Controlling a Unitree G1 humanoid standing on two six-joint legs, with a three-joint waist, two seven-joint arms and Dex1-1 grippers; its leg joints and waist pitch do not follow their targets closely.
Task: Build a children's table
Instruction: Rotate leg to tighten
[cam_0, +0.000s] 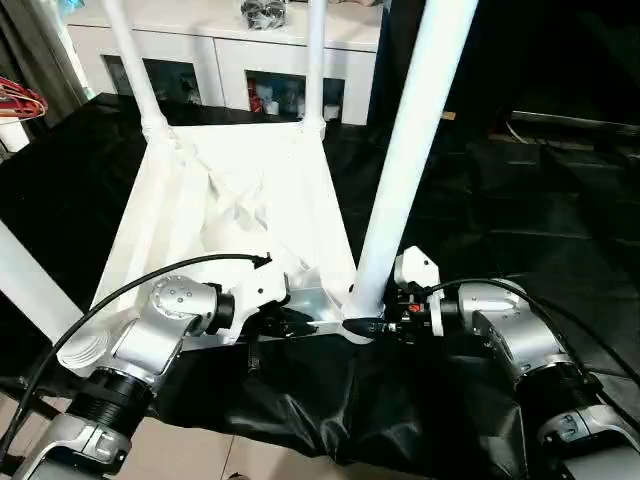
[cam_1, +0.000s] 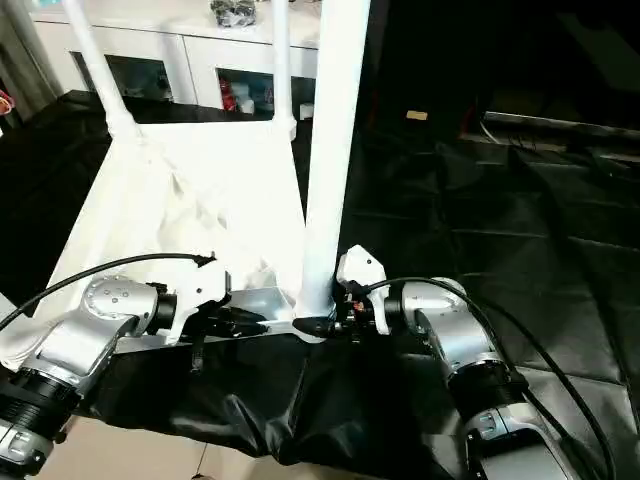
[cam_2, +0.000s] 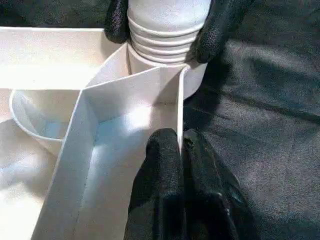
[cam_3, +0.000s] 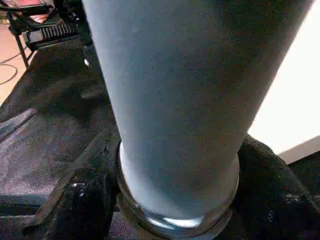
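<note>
The left gripper (cam_0: 300, 325) pinched the upturned tabletop's (cam_0: 235, 190) near rim to steady it—its fingers (cam_2: 167, 165) closed—while the right gripper (cam_0: 372, 326) clasped the near-right leg (cam_0: 405, 160) at its socket, seemingly seating it.

My two silver forearms bend inward, wrists facing each other. My left gripper (cam_0: 300, 322) has its jaws pinched together, and my right gripper (cam_0: 372, 326) has its jaws clamped.
</note>
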